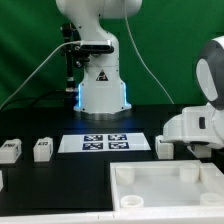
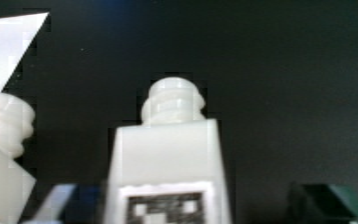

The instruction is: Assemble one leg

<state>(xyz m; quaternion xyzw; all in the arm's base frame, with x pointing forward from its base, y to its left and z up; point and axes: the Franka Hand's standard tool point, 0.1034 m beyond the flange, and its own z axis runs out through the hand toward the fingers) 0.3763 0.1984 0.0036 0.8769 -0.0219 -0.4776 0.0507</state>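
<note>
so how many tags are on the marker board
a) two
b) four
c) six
b: in the exterior view the marker board carries four tags, set in two rows of two.

even light is filling both grainy views; the leg [image 2: 167, 150] is blurring up close, glaring white against the black table [image 2: 265, 60]

Leg [image 1: 42, 149] beside marker board [image 1: 105, 143], exterior view's left; square part [image 1: 165, 195] nearer camera.
</note>
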